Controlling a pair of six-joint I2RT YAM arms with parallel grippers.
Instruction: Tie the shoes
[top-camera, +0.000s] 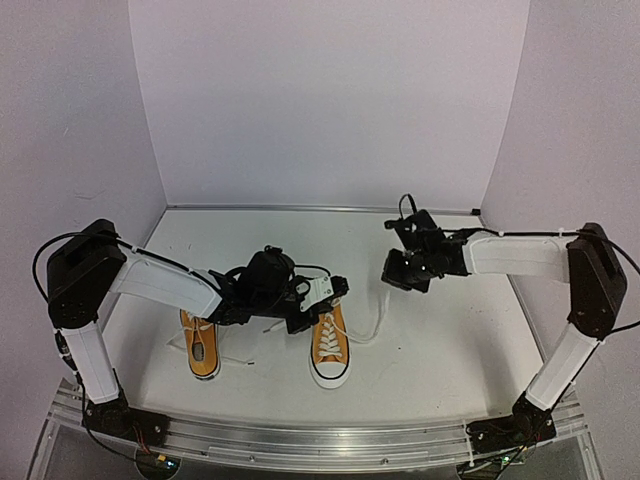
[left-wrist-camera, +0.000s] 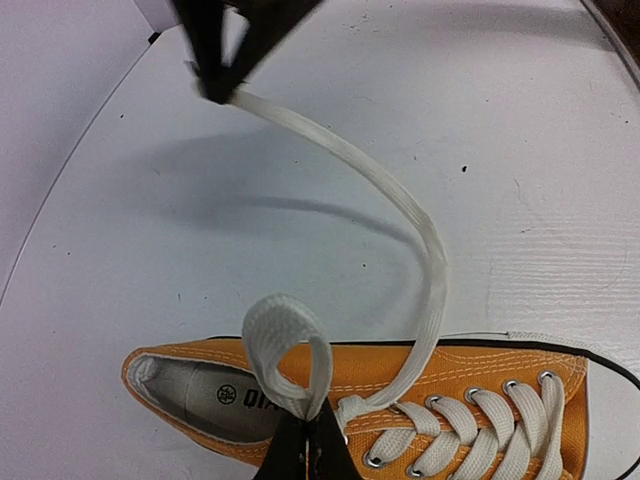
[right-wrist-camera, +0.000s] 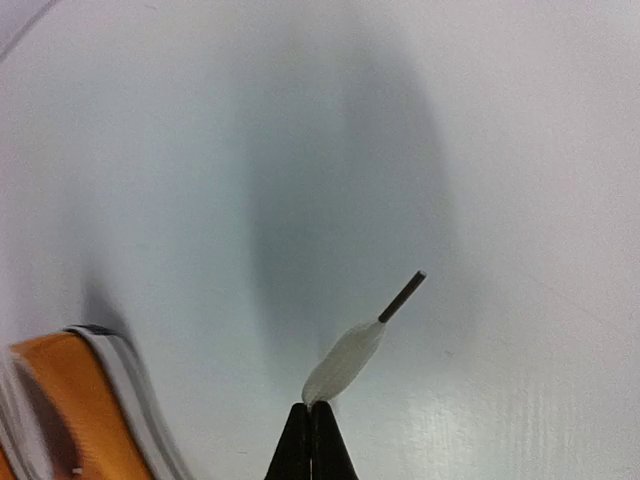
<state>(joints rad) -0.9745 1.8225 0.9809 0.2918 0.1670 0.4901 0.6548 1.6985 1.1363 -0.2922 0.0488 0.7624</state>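
Observation:
Two orange shoes with white laces lie side by side near the front: the left shoe (top-camera: 202, 345) and the right shoe (top-camera: 330, 345). My left gripper (top-camera: 312, 303) hangs over the right shoe's opening. In the left wrist view it (left-wrist-camera: 308, 420) is shut on a small loop of white lace (left-wrist-camera: 285, 340) just above the shoe (left-wrist-camera: 470, 380). My right gripper (top-camera: 396, 272), seen at the top of the left wrist view (left-wrist-camera: 222, 85), is raised to the right of the shoe. In its own view it (right-wrist-camera: 310, 408) is shut on the other lace's end (right-wrist-camera: 345, 365), just behind the dark aglet (right-wrist-camera: 405, 297).
The free lace strand (left-wrist-camera: 425, 250) arcs from the shoe's knot up to my right gripper. The white table (top-camera: 440, 340) is ringed by white walls, with a metal rail (top-camera: 320, 440) at the near edge. The left shoe's laces trail loose beside it.

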